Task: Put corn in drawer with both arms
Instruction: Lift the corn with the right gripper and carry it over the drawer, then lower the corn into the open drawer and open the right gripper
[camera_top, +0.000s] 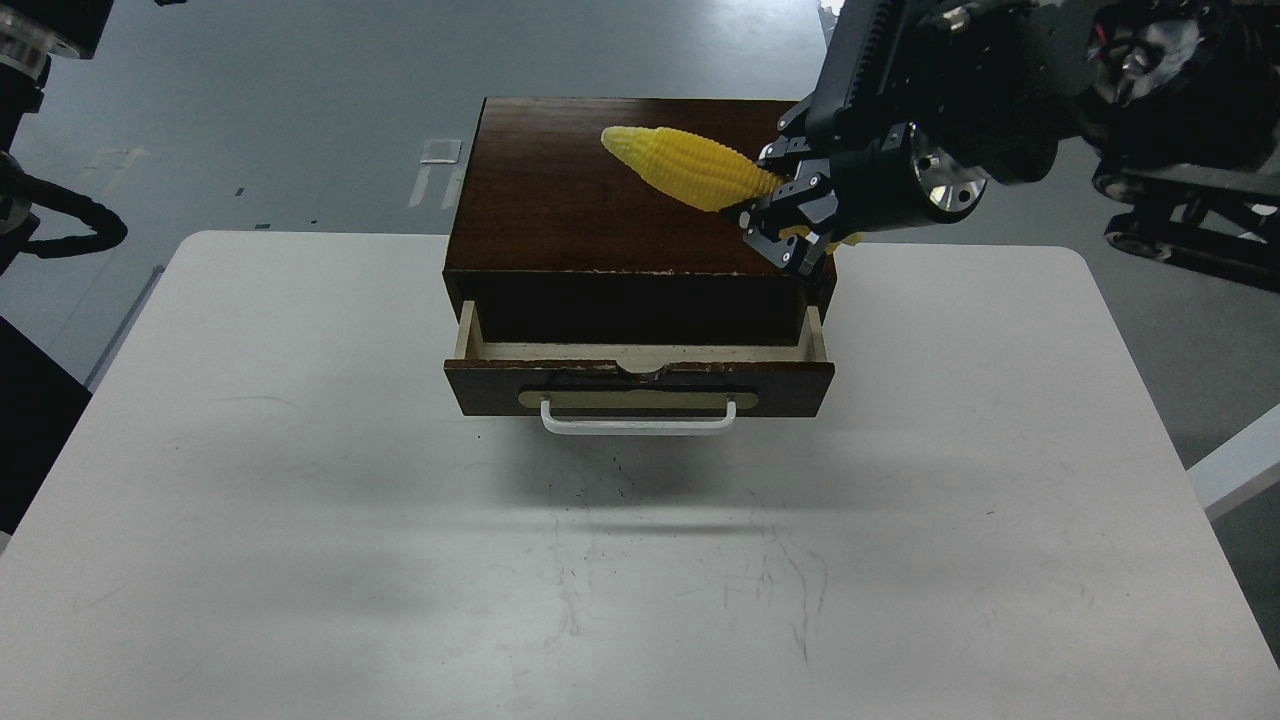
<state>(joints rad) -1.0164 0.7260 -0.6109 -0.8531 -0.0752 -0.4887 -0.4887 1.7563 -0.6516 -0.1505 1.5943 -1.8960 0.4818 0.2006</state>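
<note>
The corn (690, 168) is seen in the upper centre of the frame, above the top of the dark brown box (560, 200), with its pointed tip aimed up-left and its thick end pinched in the right gripper (778, 215), which enters from the upper right. Below it, the drawer (640, 385) is pulled partly out over the white bench (300, 500), its pale inside and white handle (638, 422) exposed. Only part of the left arm (40, 120) is shown at the left edge, its gripper out of frame.
</note>
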